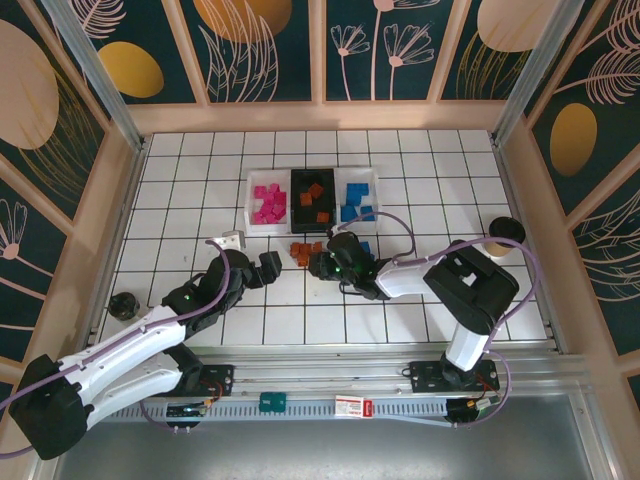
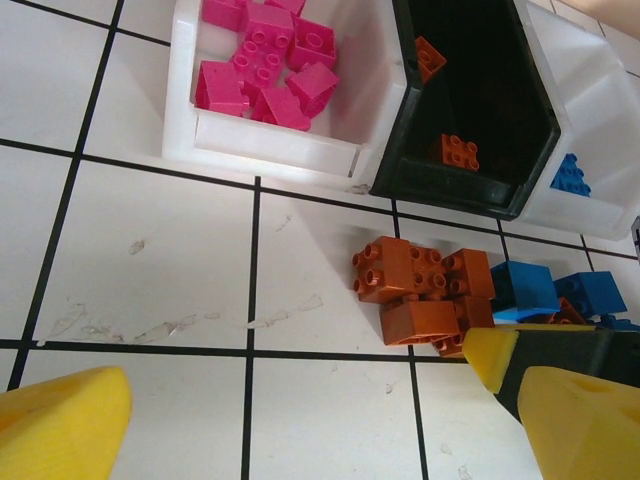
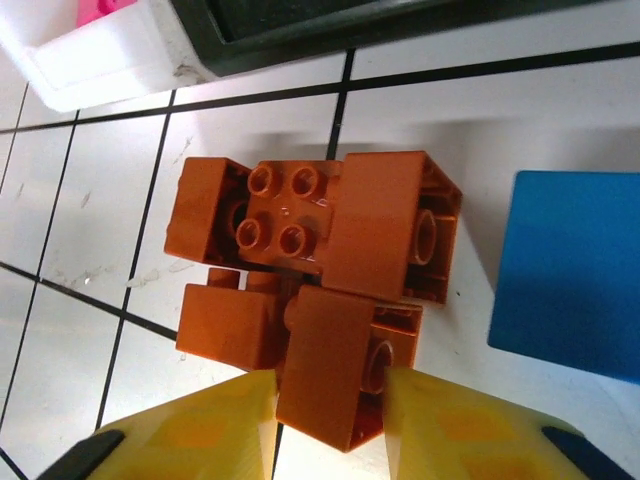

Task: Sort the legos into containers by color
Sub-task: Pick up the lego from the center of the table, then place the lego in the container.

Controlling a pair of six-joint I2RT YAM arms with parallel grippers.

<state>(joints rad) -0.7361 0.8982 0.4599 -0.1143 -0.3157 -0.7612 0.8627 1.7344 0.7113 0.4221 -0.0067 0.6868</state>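
Orange-brown legos (image 3: 300, 225) lie clustered on the white tiled table (image 1: 200, 200), just in front of the black bin (image 1: 303, 215), which holds a few bricks of the same colour. The right gripper (image 3: 330, 390) pinches one orange-brown brick (image 3: 325, 345) at the cluster's edge between its yellow fingers (image 3: 200, 430). The left gripper (image 2: 300, 430) hangs well above bare tile near the cluster, fingers spread wide, holding nothing. Magenta-pink bricks (image 2: 270, 55) sit in the left white bin (image 1: 250, 205). Blue bricks (image 1: 352, 198) lie in the right white bin (image 1: 377, 190), and loose blue bricks (image 2: 545, 290) rest just beside the cluster.
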